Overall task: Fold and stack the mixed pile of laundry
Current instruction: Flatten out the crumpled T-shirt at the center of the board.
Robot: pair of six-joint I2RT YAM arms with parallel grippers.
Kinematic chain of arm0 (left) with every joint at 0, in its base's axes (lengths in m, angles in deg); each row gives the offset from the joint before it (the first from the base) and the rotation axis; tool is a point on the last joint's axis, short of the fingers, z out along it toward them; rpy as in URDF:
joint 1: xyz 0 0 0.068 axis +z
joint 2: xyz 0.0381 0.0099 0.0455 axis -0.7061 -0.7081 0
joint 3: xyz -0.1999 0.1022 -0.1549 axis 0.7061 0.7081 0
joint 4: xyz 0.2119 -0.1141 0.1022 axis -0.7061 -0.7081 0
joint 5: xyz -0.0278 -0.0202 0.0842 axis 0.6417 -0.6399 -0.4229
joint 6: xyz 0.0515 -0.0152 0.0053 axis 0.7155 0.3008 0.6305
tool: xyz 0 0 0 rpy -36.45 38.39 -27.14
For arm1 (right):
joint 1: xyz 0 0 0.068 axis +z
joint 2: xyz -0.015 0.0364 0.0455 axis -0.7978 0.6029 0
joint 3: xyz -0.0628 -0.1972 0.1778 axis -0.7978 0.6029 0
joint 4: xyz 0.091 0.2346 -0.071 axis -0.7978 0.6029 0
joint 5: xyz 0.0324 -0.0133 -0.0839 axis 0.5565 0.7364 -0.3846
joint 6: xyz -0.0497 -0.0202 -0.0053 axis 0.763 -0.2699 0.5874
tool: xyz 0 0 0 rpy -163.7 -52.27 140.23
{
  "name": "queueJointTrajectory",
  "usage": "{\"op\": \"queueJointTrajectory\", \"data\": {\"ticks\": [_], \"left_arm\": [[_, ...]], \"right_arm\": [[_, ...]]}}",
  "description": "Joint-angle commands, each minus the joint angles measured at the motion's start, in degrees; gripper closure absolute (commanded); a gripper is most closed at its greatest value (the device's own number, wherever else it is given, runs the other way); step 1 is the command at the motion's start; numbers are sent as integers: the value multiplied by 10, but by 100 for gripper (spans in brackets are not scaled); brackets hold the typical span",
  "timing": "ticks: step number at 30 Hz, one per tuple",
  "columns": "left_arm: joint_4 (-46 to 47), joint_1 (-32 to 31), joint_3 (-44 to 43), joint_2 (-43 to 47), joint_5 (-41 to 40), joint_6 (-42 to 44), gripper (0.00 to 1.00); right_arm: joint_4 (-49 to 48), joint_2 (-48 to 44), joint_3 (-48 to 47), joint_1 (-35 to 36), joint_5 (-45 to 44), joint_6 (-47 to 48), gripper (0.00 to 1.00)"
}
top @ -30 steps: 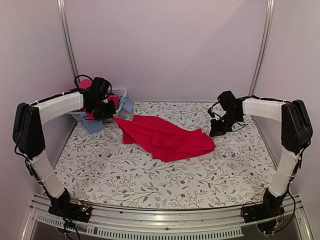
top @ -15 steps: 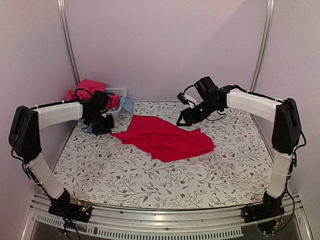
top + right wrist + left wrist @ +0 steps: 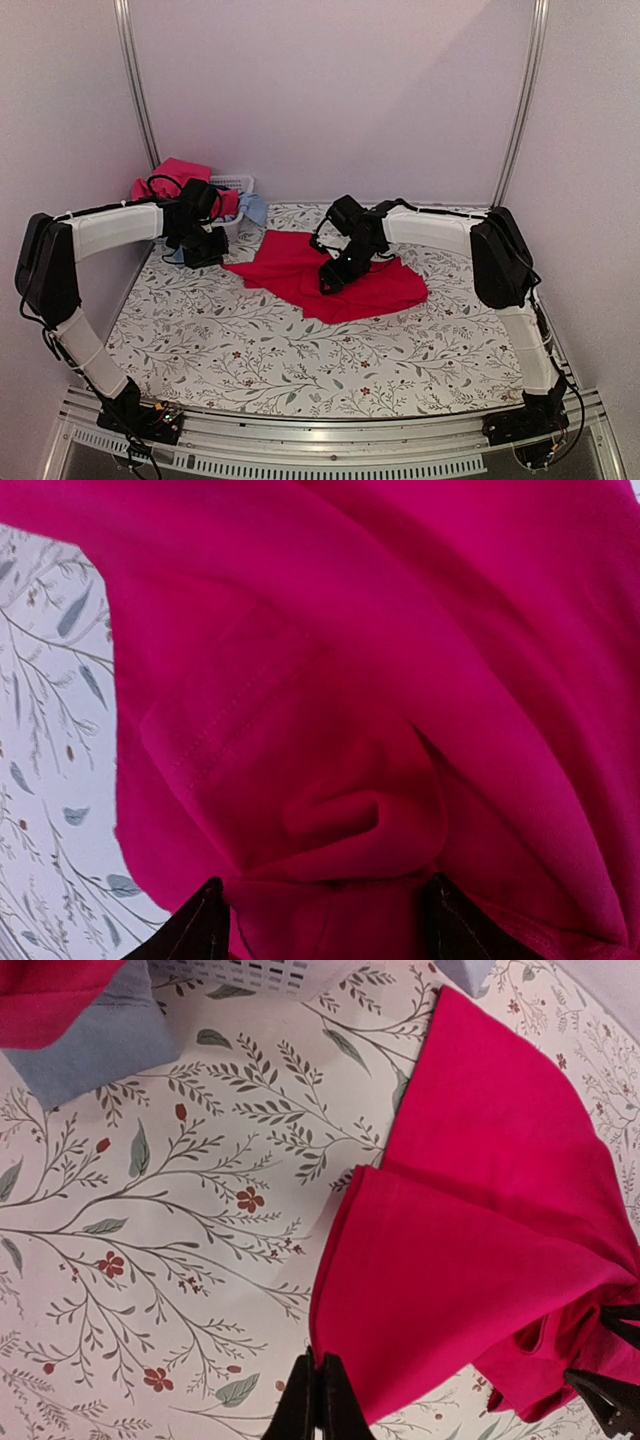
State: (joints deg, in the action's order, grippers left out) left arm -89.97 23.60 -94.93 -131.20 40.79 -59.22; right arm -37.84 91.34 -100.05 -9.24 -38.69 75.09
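Two grippers are working one red cloth [image 3: 385,288], lying crumpled on the table [image 3: 250,350], its long axis running from the basket [image 3: 236,184] toward the right. The right gripper [image 3: 325,925] is hanging over its middle, fingers spread wide astride a bunched fold just below. The left gripper [image 3: 318,1402] is pressed tight at the left edge; whether it is pinching cloth I cannot tell. The cloth is looking thin, limp, doubled.

Plain pale walls [image 3: 330,90] enclose a table [image 3: 300,360] covered in floral-printed cloth.
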Motion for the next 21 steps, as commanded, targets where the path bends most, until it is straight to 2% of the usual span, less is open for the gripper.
{"op": "queueJointTrajectory", "data": {"ticks": [1,2,4,5,10,17,20,21], "left_arm": [[-1,-7,-10,12,-7,0,100],[-3,-7,-10,13,-13,2,100],[-9,-5,-11,14,-25,5,100],[-12,-3,-11,15,-32,6,100],[-17,10,4,35,-41,9,100],[-19,26,64,81,-41,2,100],[-20,35,99,107,-37,-5,100],[-18,37,112,116,-34,-9,100]], "right_arm": [[28,25,-25,2,-87,-9,46],[29,23,-27,2,-90,-9,58],[30,9,-29,1,-89,-9,89],[31,0,-27,0,-90,-9,99],[26,-128,40,-39,-66,-9,100],[-18,-355,312,-163,37,-20,100],[-10,-431,430,-171,95,-27,100],[-5,-447,466,-171,108,-32,97]]}}
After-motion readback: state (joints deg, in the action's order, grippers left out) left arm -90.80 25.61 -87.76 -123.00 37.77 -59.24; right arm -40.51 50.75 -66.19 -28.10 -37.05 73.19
